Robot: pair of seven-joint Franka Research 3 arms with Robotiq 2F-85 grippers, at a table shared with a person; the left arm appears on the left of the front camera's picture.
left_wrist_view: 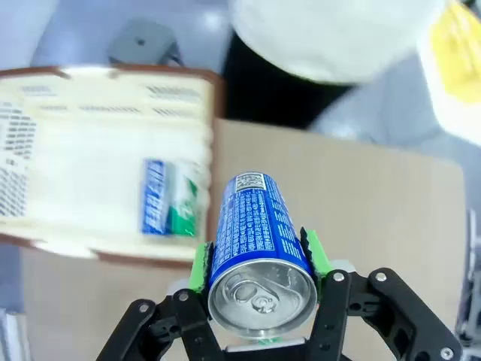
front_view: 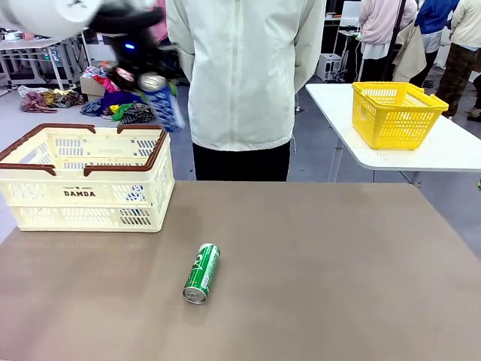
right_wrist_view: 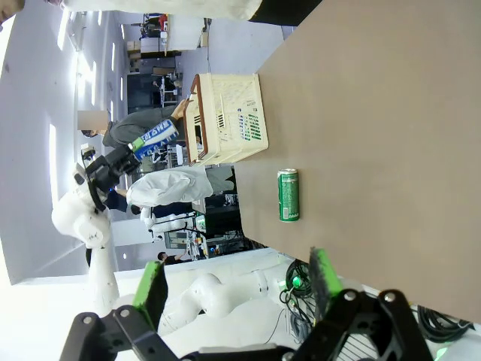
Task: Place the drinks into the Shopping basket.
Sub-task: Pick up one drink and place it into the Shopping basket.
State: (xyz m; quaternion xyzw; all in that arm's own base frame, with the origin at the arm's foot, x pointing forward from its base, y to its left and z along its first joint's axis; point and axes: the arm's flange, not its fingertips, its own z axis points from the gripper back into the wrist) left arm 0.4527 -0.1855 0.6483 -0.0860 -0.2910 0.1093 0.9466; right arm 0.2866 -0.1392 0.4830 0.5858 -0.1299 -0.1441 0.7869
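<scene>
left arm: we hold it high, reaching over the Shopping basket's right end.
left gripper: we clamp a blue can between our pads, above that basket.
right gripper: we keep its fingers spread wide and empty, well apart from the basket.

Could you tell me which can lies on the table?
The green can; one blue can is in the left gripper, the other blue can inside the basket.

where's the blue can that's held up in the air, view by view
front view: blue can upper left, just above the right end of the Shopping basket.
left wrist view: bottom centre, silver top toward the camera; basket at upper left.
right wrist view: left of middle, left of the basket.
Shared landmark: the Shopping basket.
</scene>
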